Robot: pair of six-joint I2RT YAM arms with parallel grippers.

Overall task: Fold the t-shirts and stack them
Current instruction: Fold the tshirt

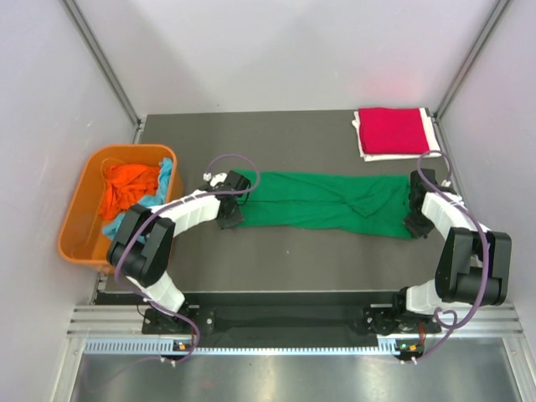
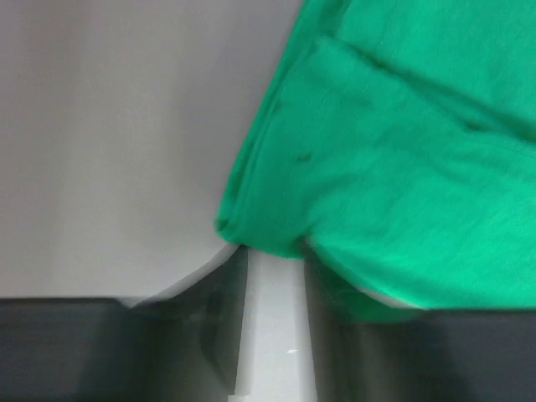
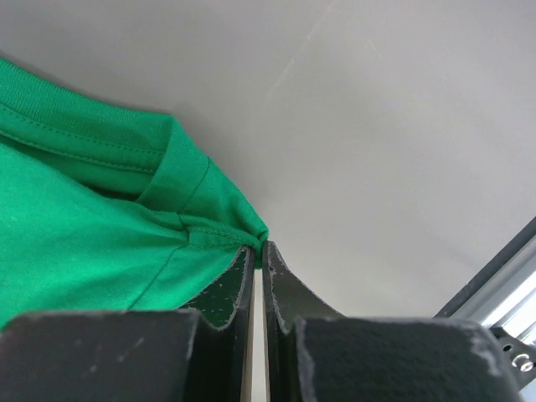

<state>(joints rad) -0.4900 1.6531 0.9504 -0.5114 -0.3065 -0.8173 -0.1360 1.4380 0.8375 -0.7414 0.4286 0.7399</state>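
Top external view: found the green t-shirt (image 1: 327, 203) stretched across the dark table (image 1: 293, 268), between the left gripper (image 1: 230, 209) and the right gripper (image 1: 416, 211). Saw the right one clamped on a hem corner, the left one part-way apart at the cloth's edge, hold unclear. Judged the cloth light, limp, quick to sag; best pinched at corners and hems. Noted a folded red t-shirt (image 1: 391, 130) at the far right, an orange tub (image 1: 79, 226) off the left edge, pale walls around.
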